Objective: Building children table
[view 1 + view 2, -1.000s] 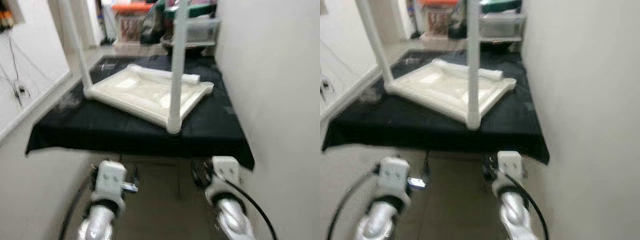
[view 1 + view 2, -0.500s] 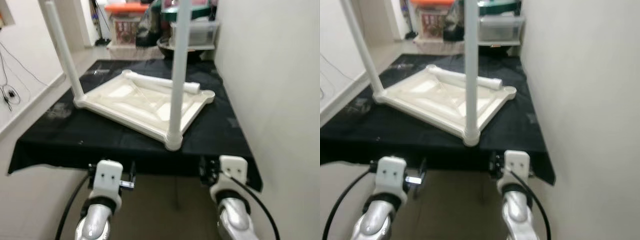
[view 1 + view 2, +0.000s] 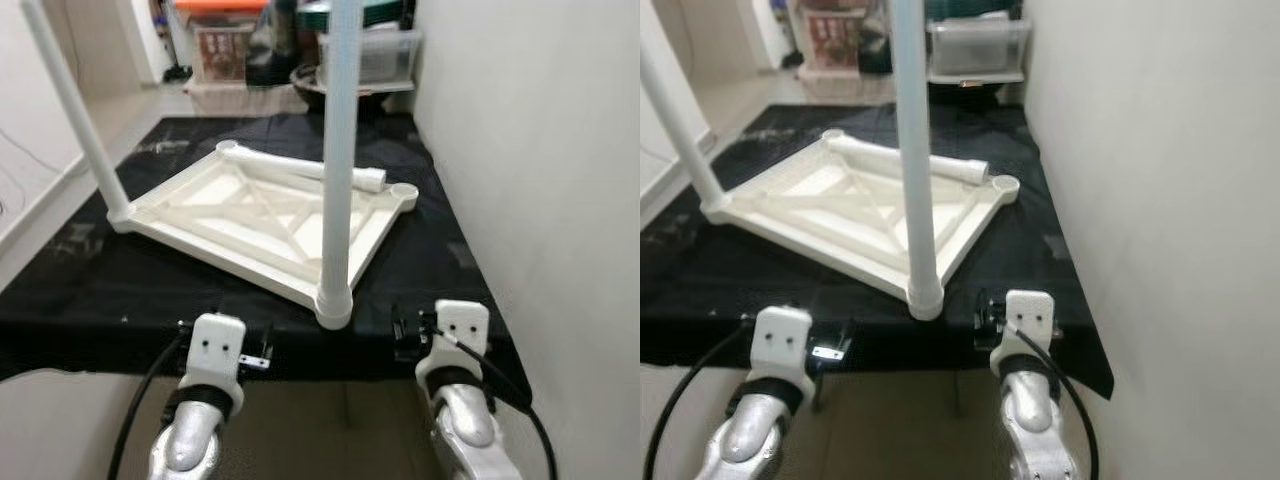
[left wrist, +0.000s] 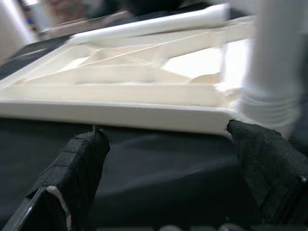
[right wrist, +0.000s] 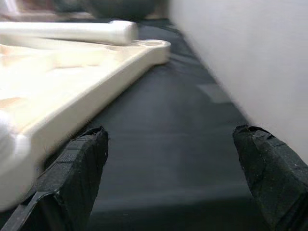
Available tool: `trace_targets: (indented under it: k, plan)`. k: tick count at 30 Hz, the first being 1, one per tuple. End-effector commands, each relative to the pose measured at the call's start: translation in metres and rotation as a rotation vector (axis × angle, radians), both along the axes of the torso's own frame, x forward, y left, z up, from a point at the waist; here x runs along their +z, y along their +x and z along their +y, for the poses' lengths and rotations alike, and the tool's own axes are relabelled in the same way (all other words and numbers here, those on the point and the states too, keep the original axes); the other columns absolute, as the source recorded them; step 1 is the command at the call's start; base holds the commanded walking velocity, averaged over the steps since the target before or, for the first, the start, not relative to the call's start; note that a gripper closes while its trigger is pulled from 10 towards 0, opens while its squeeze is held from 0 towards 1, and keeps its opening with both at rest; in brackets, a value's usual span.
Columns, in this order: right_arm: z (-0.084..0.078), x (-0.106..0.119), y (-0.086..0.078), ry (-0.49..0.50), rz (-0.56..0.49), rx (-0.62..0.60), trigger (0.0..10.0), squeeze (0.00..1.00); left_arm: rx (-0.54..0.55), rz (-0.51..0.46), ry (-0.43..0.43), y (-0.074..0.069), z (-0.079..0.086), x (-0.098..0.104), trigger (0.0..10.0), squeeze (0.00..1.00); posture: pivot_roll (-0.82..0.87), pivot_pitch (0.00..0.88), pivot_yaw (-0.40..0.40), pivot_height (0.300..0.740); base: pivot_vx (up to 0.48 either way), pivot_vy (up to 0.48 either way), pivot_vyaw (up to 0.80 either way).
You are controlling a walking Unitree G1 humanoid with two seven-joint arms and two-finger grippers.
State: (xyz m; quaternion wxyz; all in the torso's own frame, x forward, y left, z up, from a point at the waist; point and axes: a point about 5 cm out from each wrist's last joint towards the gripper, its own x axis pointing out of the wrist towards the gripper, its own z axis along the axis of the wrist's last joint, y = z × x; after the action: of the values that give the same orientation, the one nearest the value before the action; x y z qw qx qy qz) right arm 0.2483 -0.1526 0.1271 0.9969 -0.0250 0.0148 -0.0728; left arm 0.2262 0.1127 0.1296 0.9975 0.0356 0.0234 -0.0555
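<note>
An upturned white children's table top (image 3: 262, 215) lies on a black-covered table (image 3: 120, 285). Two white legs stand fitted in it, one at the near corner (image 3: 335, 160) and one at the left corner (image 3: 75, 115). A third leg (image 3: 300, 167) lies loose across the far side, and the right corner socket (image 3: 403, 190) is empty. My left gripper (image 4: 163, 137) is open, low at the black table's near edge, facing the top's near rim. My right gripper (image 5: 171, 134) is open too, over the bare cloth between the top and the wall.
A white wall (image 3: 540, 150) runs close along the right side of the black table. Behind the table stand a bin with an orange lid (image 3: 222, 35) and a clear plastic box (image 3: 385, 55). Pale floor (image 3: 40, 160) lies to the left.
The camera has come closer to the black table. Both grippers now sit at its near edge instead of over the floor. The white table parts lie as before.
</note>
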Motion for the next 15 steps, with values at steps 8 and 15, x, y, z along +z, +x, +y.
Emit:
trace_targets:
  k: [8, 15]
  plan:
    - [-0.01, 0.003, 0.012, 0.048, -0.009, -0.008, 10.0, 0.0, 0.011, 0.036, 0.0, -0.003, 0.002, -0.006, 10.0, 0.0, 0.07, 0.062, 0.005, 0.74, 0.0, 0.0, 0.31]
    - [-0.023, 0.007, 0.023, 0.084, -0.025, 0.022, 10.0, 0.0, 0.007, 0.039, 0.0, -0.004, 0.001, -0.005, 10.0, 0.0, 0.08, 0.076, 0.008, 0.74, 0.0, 0.0, 0.08]
